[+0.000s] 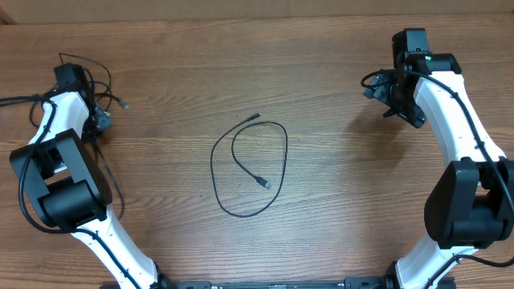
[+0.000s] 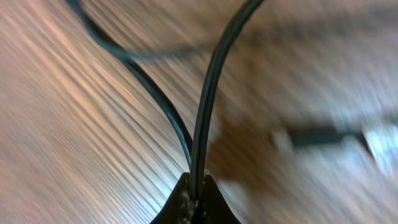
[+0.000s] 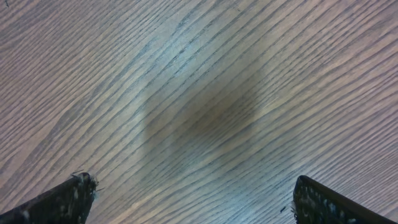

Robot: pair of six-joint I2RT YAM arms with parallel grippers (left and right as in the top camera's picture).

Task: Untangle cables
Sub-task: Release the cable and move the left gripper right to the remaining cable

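While the left gripper (image 2: 194, 186) pinches one cable (image 2: 202, 112) of the tangle (image 1: 103, 90) at the far left of the table (image 1: 177, 56), a second strand (image 2: 158, 93) touching it at the jaws could drag along and tighten the tangle; another cable (image 1: 286, 152) lies loose mid-table, the right gripper (image 3: 193, 190) gaping empty

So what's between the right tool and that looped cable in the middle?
Just bare wooden table between right tool and looped cable, per the overhead view.
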